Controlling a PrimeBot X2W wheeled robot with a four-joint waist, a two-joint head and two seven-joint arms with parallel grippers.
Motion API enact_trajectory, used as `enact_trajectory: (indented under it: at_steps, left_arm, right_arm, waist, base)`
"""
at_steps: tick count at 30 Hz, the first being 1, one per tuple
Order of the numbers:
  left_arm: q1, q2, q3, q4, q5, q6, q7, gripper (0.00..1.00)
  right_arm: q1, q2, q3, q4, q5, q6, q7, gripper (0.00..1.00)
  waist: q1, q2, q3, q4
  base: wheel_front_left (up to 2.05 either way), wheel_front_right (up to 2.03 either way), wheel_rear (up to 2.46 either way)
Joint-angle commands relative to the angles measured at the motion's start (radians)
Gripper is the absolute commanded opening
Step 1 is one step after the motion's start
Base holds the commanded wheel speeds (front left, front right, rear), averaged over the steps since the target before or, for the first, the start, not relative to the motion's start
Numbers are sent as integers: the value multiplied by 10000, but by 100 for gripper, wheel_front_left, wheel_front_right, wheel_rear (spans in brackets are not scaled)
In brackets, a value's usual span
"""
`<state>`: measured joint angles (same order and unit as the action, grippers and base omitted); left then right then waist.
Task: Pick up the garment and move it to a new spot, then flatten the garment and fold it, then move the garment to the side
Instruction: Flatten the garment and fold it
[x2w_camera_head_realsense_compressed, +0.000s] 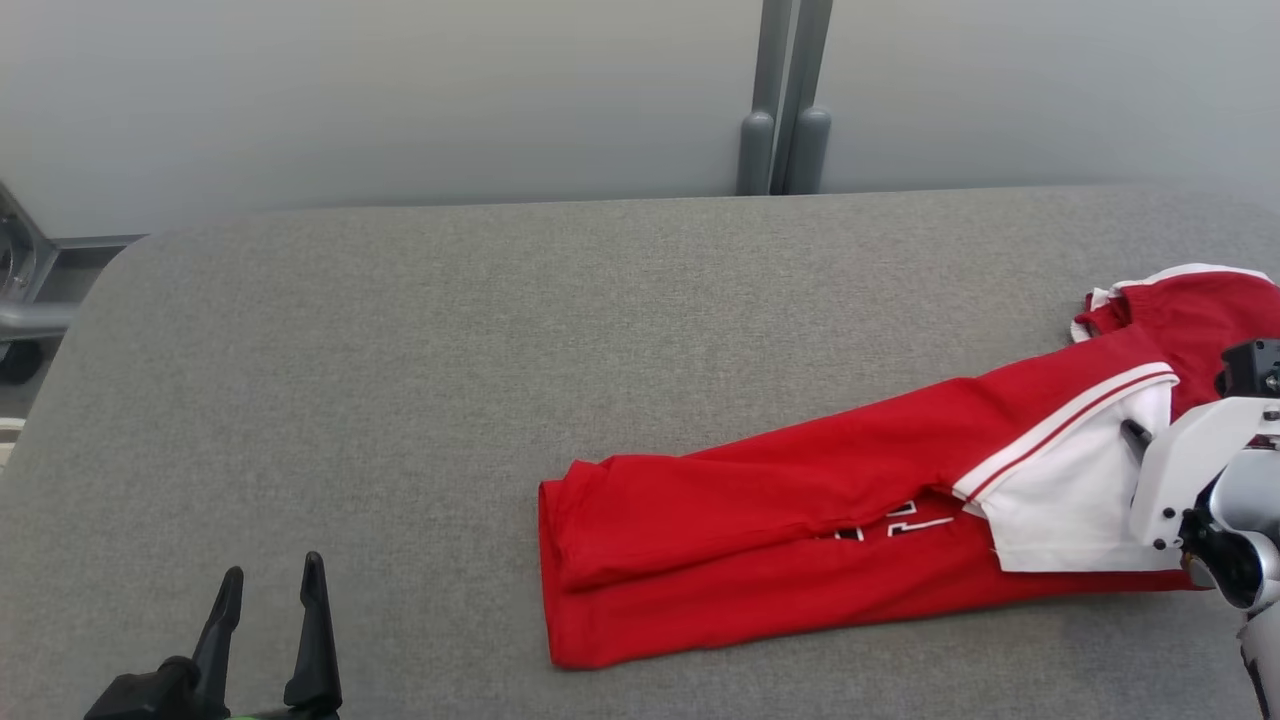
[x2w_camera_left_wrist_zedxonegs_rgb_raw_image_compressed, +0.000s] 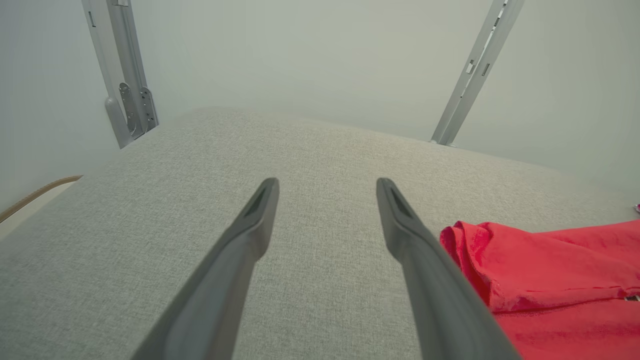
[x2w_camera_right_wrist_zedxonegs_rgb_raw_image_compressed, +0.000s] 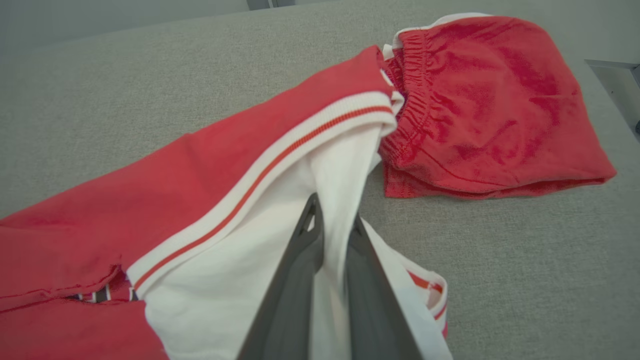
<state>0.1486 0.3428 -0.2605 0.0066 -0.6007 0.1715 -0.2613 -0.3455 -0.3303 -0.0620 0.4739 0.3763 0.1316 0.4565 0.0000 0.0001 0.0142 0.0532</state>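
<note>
A red garment (x2w_camera_head_realsense_compressed: 800, 520) with white sleeves and red-striped cuffs lies rumpled across the right half of the grey padded table (x2w_camera_head_realsense_compressed: 400, 380). My right gripper (x2w_camera_right_wrist_zedxonegs_rgb_raw_image_compressed: 334, 220) is shut on a fold of its white sleeve (x2w_camera_right_wrist_zedxonegs_rgb_raw_image_compressed: 345, 170), the cloth pinched between both dark fingers; in the head view that gripper (x2w_camera_head_realsense_compressed: 1135, 435) sits at the sleeve's right edge. My left gripper (x2w_camera_head_realsense_compressed: 272, 580) hovers open near the front left of the table, well left of the garment's hem (x2w_camera_left_wrist_zedxonegs_rgb_raw_image_compressed: 530, 270), with nothing between its fingers (x2w_camera_left_wrist_zedxonegs_rgb_raw_image_compressed: 260, 210).
A second red piece with an elastic band (x2w_camera_right_wrist_zedxonegs_rgb_raw_image_compressed: 480, 105) lies at the far right, just beyond the held sleeve. Grey posts (x2w_camera_head_realsense_compressed: 785, 100) stand behind the table against a pale wall. The table's rounded left corner (x2w_camera_head_realsense_compressed: 110, 270) drops off to a metal frame.
</note>
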Motion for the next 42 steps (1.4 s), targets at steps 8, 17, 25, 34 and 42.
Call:
enact_trajectory:
  at_steps: [8, 17, 25, 34, 42]
  left_arm:
    - [52, 20, -68, -5, 43, -25, -33, 100]
    - [-53, 44, -170, 52, 37, -28, -1, 100]
    - [-140, -19, -260, 137, 8, -66, -4, 100]
    - [-250, -61, -365, 215, 18, -149, -5, 100]
    - [-466, -142, -572, 341, 113, -249, 16, 100]
  right_arm:
    - [690, 142, -89, -1772, 215, -17, 704, 0]
    - [1414, 728, 1018, -3908, 432, -14, 1120, 0]
    - [1727, 1674, 2279, -4428, 550, -13, 897, 0]
    - [1360, 2555, 3203, -3167, 419, -11, 137, 0]
    - [564, 2798, 4069, -1279, 1066, -11, -1113, 0]
  waist:
    - [0, -1, -39, -556]
    - [0, -1, -94, -535]
    - [0, -1, -170, -362]
    - [0, -1, -189, -70]
    - [0, -1, -121, 324]
  base:
    - [0, 0, 0]
    - [0, 0, 0]
    - [0, 0, 0]
    - [0, 0, 0]
    - [0, 0, 0]
